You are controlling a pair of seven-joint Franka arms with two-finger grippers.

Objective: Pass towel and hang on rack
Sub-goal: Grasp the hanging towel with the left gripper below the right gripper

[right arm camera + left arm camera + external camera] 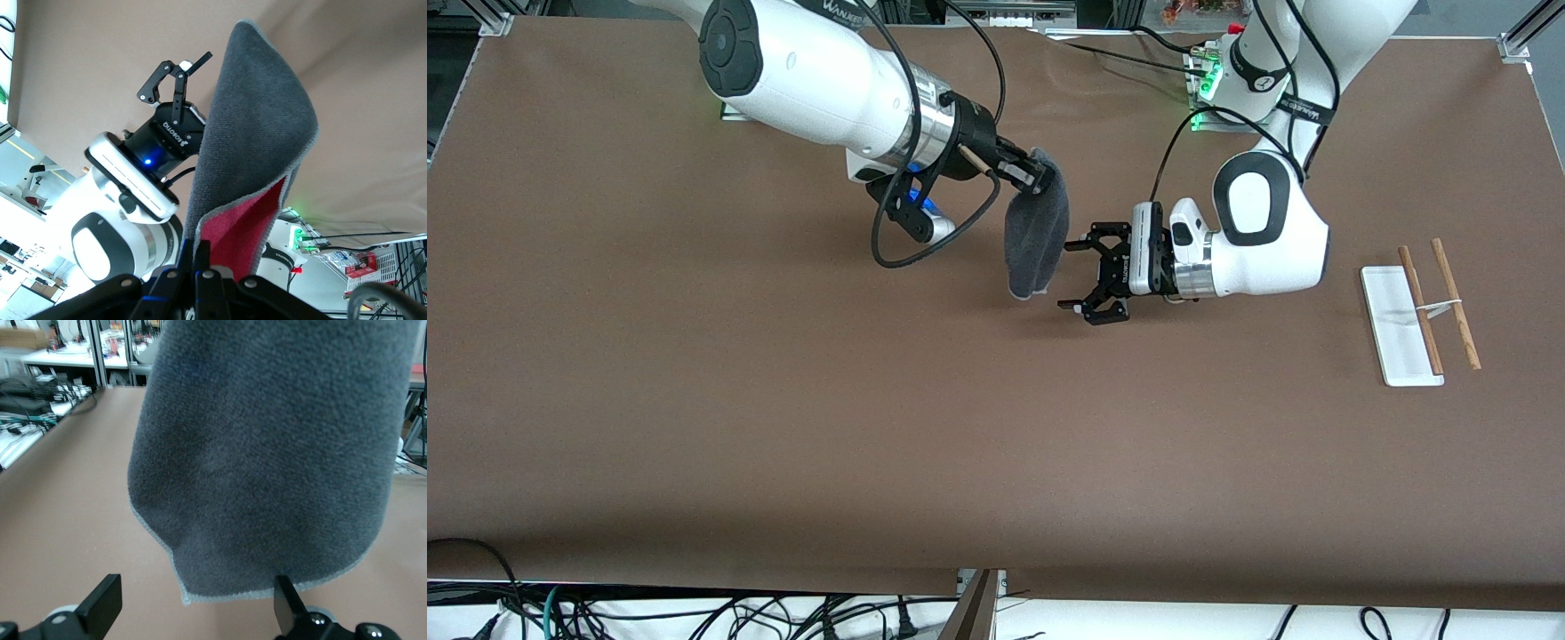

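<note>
The right gripper (1034, 175) pinches the towel (1036, 233) by its top so it dangles over the table, presented to the left gripper (1083, 277), whose spread jaws wait beside its lower edge.

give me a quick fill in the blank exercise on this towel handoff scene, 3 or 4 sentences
1. The towel hangs from the ____ gripper, which is shut on its top edge.
2. The left gripper waits beside the hanging towel with its fingers ____.
3. The towel face turned toward the left gripper is dark ____.
4. The rack stands toward the ____ arm's end of the table.

Missing words: right; open; grey; left
</note>
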